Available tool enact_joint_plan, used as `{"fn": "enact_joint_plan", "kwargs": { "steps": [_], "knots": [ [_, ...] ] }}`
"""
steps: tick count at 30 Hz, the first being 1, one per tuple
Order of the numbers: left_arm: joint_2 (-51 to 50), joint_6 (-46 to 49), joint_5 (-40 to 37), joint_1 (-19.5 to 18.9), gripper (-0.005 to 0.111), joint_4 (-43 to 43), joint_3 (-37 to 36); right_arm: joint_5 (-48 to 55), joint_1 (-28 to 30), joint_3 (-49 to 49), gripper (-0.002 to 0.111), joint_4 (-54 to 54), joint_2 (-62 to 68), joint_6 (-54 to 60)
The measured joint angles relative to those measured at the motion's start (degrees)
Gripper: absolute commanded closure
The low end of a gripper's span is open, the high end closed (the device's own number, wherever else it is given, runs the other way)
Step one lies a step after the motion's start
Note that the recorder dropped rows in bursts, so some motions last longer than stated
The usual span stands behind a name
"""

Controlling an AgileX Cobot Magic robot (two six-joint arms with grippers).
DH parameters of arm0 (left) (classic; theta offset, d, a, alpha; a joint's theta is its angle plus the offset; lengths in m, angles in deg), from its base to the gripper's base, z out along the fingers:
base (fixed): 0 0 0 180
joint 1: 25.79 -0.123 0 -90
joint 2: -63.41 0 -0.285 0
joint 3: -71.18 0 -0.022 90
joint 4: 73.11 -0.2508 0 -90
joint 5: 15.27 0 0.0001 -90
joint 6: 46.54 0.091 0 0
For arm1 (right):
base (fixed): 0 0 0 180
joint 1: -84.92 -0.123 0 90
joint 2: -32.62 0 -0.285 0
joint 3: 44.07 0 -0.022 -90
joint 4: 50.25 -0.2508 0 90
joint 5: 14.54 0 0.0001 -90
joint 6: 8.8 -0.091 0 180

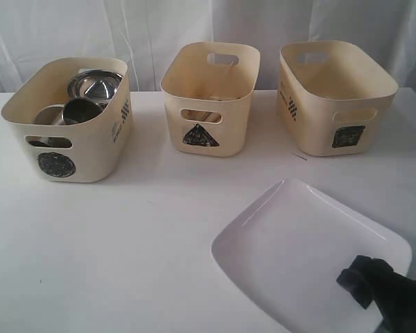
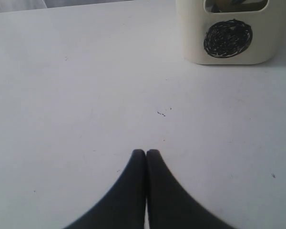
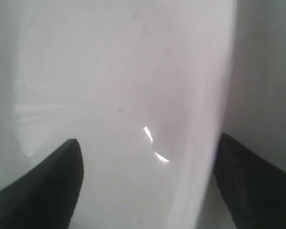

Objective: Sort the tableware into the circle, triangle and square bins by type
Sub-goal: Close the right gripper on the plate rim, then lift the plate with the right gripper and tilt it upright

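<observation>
The large white rounded-square plate (image 1: 298, 250) lies on the table at the front right. My right gripper (image 1: 364, 277) stands open at its near right rim; in the right wrist view the plate (image 3: 124, 95) and its rim lie between the two dark fingers (image 3: 52, 186). Two steel mugs (image 1: 81, 111) and a steel bowl (image 1: 95, 85) sit inside the circle bin (image 1: 90, 149). Wooden pieces (image 1: 202, 116) show through the triangle bin's (image 1: 229, 118) handle slot. My left gripper (image 2: 146, 153) is shut and empty over bare table. The small white bowl and the fork are hidden.
The square bin (image 1: 319, 118) stands at the back right, its inside not visible. The circle bin (image 2: 190, 38) is ahead of the left gripper. A white curtain hangs behind the bins. A thin dark mark (image 1: 299, 157) lies in front of the square bin.
</observation>
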Motion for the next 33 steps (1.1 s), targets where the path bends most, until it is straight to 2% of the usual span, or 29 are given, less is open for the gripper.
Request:
{"fn": "enact_joint_plan", "kwargs": {
  "steps": [2,5,11,17,23,27,33],
  "knots": [
    [0.0,0.0,0.0,0.0,0.107,0.0,0.0,-3.7,0.0,-0.2,0.045,0.0,2.5,0.1],
    [0.0,0.0,0.0,0.0,0.107,0.0,0.0,-5.5,0.0,-0.4,0.062,-0.5,4.2,0.1],
    [0.0,0.0,0.0,0.0,0.107,0.0,0.0,-6.3,0.0,0.0,0.107,-0.8,5.8,0.1],
    [0.0,0.0,0.0,0.0,0.107,0.0,0.0,-11.4,0.0,0.1,0.108,-1.1,6.0,-0.8],
    [0.0,0.0,0.0,0.0,0.107,0.0,0.0,-14.4,0.0,0.1,0.108,5.0,3.3,-4.6],
    [0.0,0.0,0.0,0.0,0.107,0.0,0.0,-14.4,0.0,0.2,0.108,8.1,-0.5,-5.6],
    [0.0,0.0,0.0,0.0,0.107,0.0,0.0,-12.5,0.0,0.3,0.108,6.9,-6.6,-2.0]
  ]
}}
